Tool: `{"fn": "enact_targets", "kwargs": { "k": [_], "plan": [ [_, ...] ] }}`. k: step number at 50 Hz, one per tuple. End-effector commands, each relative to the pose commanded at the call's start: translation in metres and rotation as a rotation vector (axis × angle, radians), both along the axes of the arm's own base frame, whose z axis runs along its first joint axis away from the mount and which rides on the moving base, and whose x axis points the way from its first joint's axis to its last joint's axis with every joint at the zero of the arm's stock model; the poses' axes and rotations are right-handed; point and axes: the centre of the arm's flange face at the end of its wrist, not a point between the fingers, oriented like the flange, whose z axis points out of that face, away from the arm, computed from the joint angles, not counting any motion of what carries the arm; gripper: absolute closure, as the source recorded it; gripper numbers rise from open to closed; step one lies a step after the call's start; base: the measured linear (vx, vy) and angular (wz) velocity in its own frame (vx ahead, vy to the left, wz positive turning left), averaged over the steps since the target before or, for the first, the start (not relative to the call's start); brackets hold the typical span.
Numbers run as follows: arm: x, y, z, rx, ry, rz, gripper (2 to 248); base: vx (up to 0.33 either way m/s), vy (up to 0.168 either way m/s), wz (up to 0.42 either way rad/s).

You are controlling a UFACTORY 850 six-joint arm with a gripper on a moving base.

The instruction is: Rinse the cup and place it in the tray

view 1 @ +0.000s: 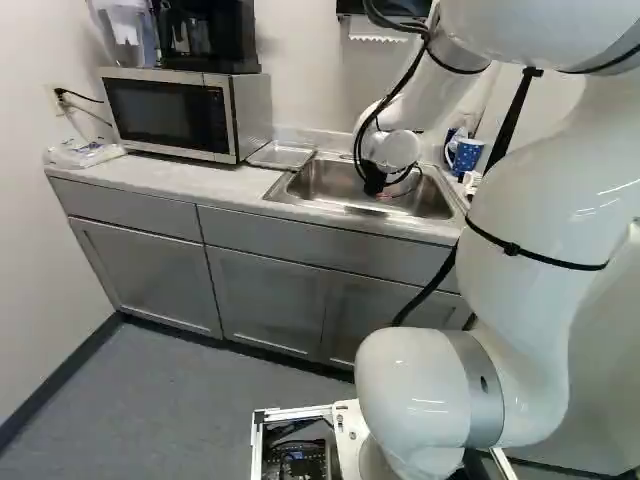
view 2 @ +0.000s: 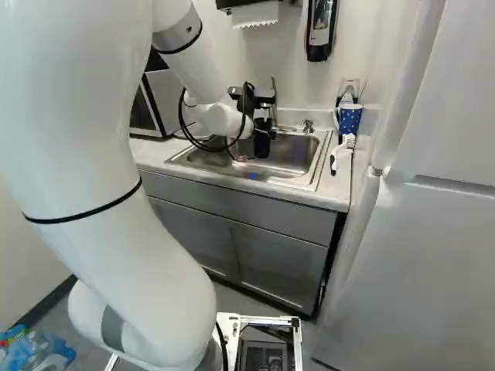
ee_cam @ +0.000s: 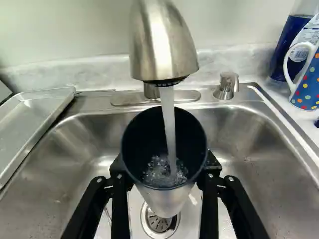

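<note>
My gripper [view 2: 262, 134] is closed around the cup [ee_cam: 160, 200], one finger on each side, and I hold it over the sink [ee_cam: 244, 149], above the drain [ee_cam: 158, 224]. Water [ee_cam: 169, 124] runs from the faucet [ee_cam: 162, 45] at the sink's back edge straight into the cup's dark mouth and bubbles inside. The metal tray [ee_cam: 32, 122] lies at the sink's left edge; the dotted blue mug [ee_cam: 310, 87] stands right of the sink.
</note>
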Motion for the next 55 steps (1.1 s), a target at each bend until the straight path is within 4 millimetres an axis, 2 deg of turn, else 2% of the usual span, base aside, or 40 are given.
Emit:
{"fn": "enact_targets", "kwargs": {
  "k": [55],
  "plan": [
    [0.0,0.0,0.0,0.0,0.0,0.0,124,0.0,0.0,0.0]
  ]
}}
